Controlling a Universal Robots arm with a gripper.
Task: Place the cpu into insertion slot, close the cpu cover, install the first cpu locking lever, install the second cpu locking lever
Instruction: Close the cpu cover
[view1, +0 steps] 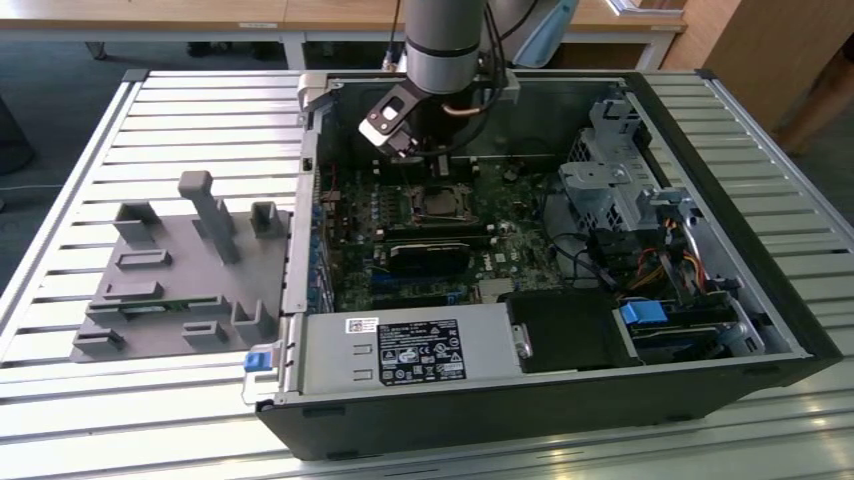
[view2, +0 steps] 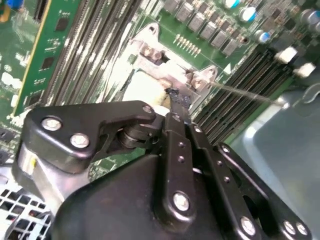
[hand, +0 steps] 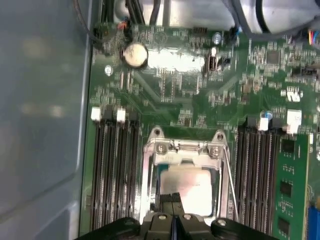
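- The cpu (hand: 192, 187) is a flat square with a pale, dully shining metal face. It lies in the insertion slot (view1: 438, 203), near the centre of the green motherboard (hand: 175, 95).
- The cpu cover (hand: 180, 150), a bright steel frame with a cut-out middle, lies down over the chip, whose face shows through the opening.
- A thin wire locking lever (hand: 228, 175) runs along one side of the socket. I cannot tell whether it is latched.
- The gripper (hand: 172, 200) has black, bolted linkage arms. Its two fingers are pressed together with only a seam between them and nothing visibly pinched. Their tips sit at the socket's edge, at or just above the chip.
- Ribbed black memory slots (hand: 112, 170) flank the socket, and a round silver coin cell (hand: 135, 54) sits further off.
- In the second wrist view the linkage hides the near half of the socket.
- In the exterior view the grey arm (view1: 443, 40) comes in from twelve o'clock and is cut off by the frame.
- A long black card (view1: 430, 252) lies at six o'clock from the socket.
- The open black computer case (view1: 534, 410) rests on a slatted aluminium table (view1: 160, 110).
- A matt grey fixture (view1: 174, 270) with upright blocks stands at nine o'clock from the case.
- Wooden desks (view1: 200, 15) stand beyond the table at twelve o'clock.
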